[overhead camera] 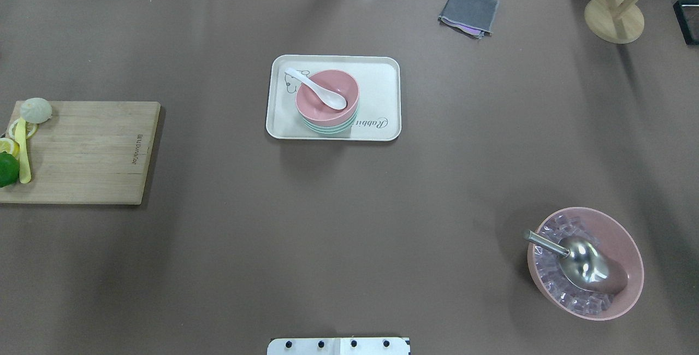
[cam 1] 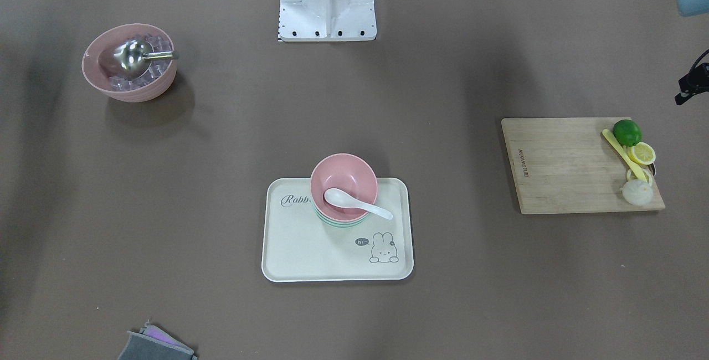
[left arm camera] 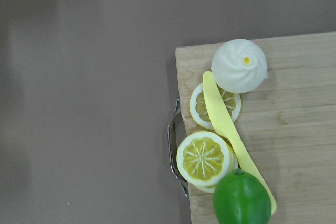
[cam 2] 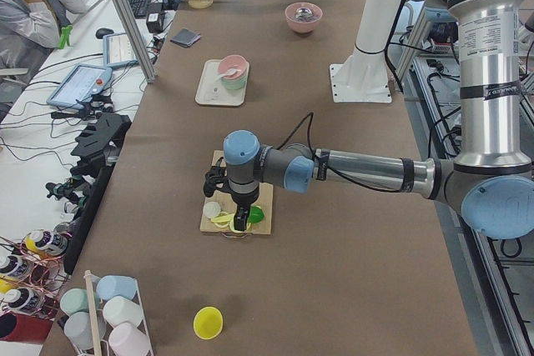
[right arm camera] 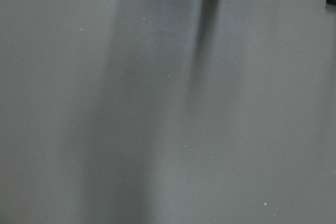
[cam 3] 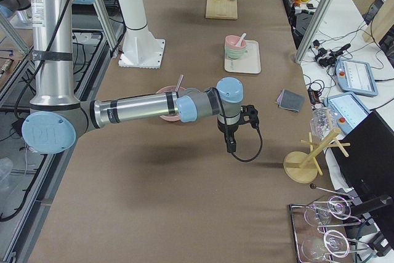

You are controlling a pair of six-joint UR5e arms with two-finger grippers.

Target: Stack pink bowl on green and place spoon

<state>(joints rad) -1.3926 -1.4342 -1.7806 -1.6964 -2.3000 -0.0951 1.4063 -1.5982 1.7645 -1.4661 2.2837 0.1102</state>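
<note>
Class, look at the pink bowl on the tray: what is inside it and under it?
Inside lies a white spoon. Under the pink bowl, only the edge of the green bowl shows; the rest is covered.

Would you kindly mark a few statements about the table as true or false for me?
1. The pink bowl sits on the green bowl, on the tray. True.
2. The white spoon lies flat on the tray. False: it rests in the pink bowl.
3. A metal scoop sits in the big bowl of ice. True.
4. The lime sits on the tray. False: it is on the cutting board.
</note>
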